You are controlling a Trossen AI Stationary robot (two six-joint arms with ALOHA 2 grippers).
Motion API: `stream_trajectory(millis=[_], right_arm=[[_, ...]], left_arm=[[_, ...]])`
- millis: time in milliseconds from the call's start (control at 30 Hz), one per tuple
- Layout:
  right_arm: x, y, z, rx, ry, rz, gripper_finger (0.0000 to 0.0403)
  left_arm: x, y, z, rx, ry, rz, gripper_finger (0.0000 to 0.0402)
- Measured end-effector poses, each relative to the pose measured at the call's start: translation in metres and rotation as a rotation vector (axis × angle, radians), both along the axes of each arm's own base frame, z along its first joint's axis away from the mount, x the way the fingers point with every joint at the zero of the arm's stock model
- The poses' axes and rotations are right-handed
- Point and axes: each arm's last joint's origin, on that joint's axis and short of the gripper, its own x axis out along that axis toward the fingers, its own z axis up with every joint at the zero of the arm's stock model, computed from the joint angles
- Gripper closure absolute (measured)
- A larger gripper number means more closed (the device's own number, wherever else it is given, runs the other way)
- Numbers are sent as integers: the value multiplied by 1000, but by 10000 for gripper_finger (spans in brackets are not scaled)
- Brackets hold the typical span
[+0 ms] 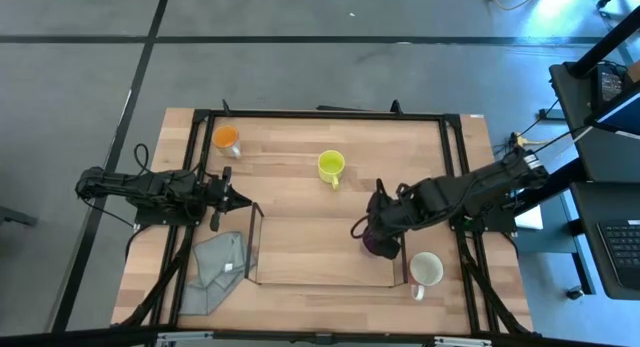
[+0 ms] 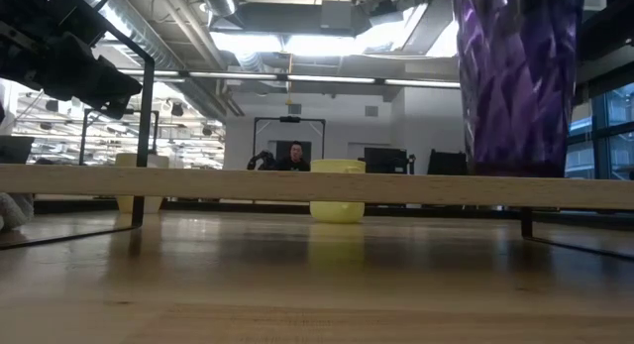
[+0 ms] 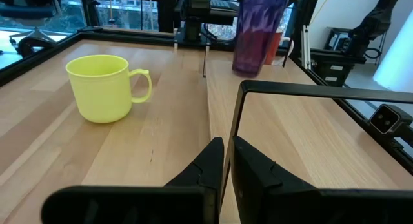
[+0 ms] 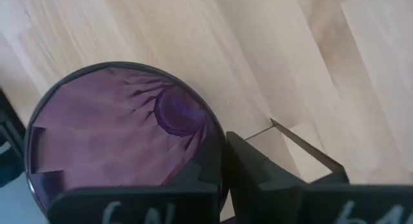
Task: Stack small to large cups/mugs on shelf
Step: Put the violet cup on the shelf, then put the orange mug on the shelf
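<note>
While the right hand (image 1: 378, 237) pinches the purple tumbler's (image 1: 380, 243) rim, it stands upright

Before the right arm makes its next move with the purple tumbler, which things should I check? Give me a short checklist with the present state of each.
1. Right end effector shut on purple tumbler's rim: ok.
2. Tumbler upright: ok.
3. Tumbler resting on the shelf floor: cannot tell.
4. Left end effector shut, outside the shelf: ok.
5. Yellow mug, orange cup, white mug already in the shelf: not ok, all outside.
</note>
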Motion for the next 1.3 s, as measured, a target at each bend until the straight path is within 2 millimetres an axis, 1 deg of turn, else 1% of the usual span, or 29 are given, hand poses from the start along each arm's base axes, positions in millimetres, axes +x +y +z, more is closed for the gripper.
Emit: stream_trajectory(millis=[200, 467, 733, 833, 1100, 1300], right_arm=[[-1, 0, 1, 10, 0, 4, 391], [-4, 1, 3, 81, 30, 15, 391], [-5, 1, 3, 88, 32, -12, 388], [-5, 1, 3, 88, 33, -13, 376], [-5, 1, 3, 93, 33, -35, 326], [-5, 1, 3, 94, 34, -38, 308]], left_arm=[[0, 0, 0, 0, 0, 0, 376], [0, 0, 0, 0, 0, 0, 376], [0, 0, 0, 0, 0, 0, 376], [0, 0, 0, 0, 0, 0, 376], [0, 0, 0, 0, 0, 0, 376], [0, 0, 0, 0, 0, 0, 376]])
